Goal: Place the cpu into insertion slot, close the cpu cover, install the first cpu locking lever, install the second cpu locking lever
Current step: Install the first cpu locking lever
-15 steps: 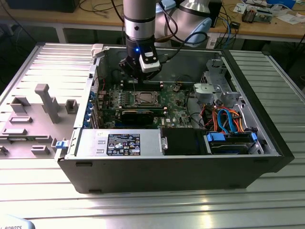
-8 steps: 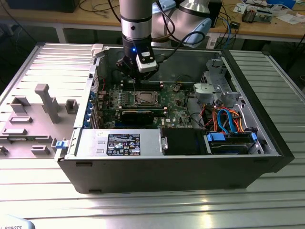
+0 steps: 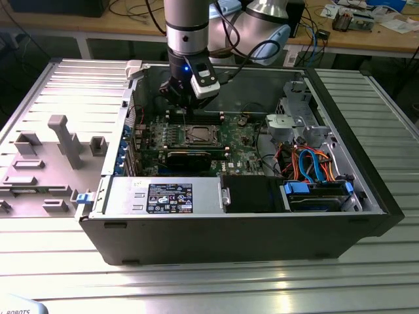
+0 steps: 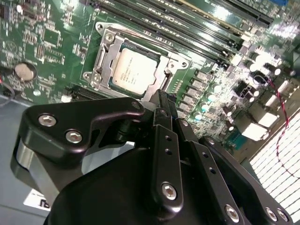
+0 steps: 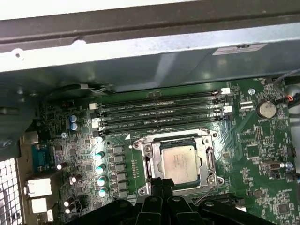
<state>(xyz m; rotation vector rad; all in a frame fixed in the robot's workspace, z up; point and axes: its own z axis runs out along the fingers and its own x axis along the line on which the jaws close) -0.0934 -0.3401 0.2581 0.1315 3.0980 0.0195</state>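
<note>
One arm (image 3: pixel 186 26) comes straight down into the open computer case (image 3: pixel 229 252), its silver and black wrist upright and its gripper (image 3: pixel 184 111) pointing at the motherboard (image 3: pixel 242 140). In the exterior view the tip hangs at about eleven o'clock from the cpu (image 3: pixel 198 136), near it and above the board. In both wrist views the black, bolted finger links narrow to one point (the gripper (image 4: pixel 161 101) (image 5: pixel 161 183) has its fingers drawn together, with nothing seen between them), just beside the socket's edge.

The cpu (image 4: pixel 133 70) (image 5: pixel 179 161) lies flat in the insertion slot (image 5: pixel 176 142), a square chip with a dull silvery-grey top. The cpu cover (image 4: pixel 101 58) (image 5: pixel 150 159), a thin shiny metal frame with a large window, lies down around the chip. Whether the locking levers are latched I cannot tell.

The green board is crowded with small parts: long, narrow black memory slots (image 5: pixel 159 110), a row of silver-topped capacitors (image 5: pixel 99 166) and a round coin battery (image 5: pixel 265 108). In the exterior view a long black card (image 3: pixel 190 157) sits at six o'clock from the chip, and blue and orange cables (image 3: pixel 314 163) at about four o'clock. The case stands on a ribbed metal table (image 3: pixel 196 288), with grey blocky fixtures (image 3: pixel 39 170) at nine o'clock.
</note>
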